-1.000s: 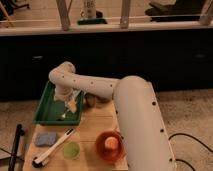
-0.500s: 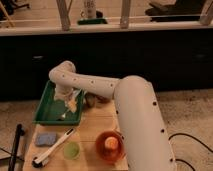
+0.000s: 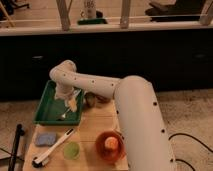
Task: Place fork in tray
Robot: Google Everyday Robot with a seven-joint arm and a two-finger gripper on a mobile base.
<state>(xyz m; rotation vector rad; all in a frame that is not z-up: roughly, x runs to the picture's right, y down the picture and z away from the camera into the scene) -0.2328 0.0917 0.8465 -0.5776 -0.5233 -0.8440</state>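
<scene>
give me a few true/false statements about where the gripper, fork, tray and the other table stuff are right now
1. The gripper is over the green tray. True.
2. The fork lies on the wooden table beside the orange bowl. False: it hangs just below the gripper, its lower end down in the tray.
3. The white-handled brush is inside the tray. False: it lies on the table in front of the tray, between the blue sponge and the small green cup.
4. The orange bowl sits on the table, outside the tray. True.
5. The tray is to the right of the orange bowl in the camera view. False: it is further back and to the left.
</scene>
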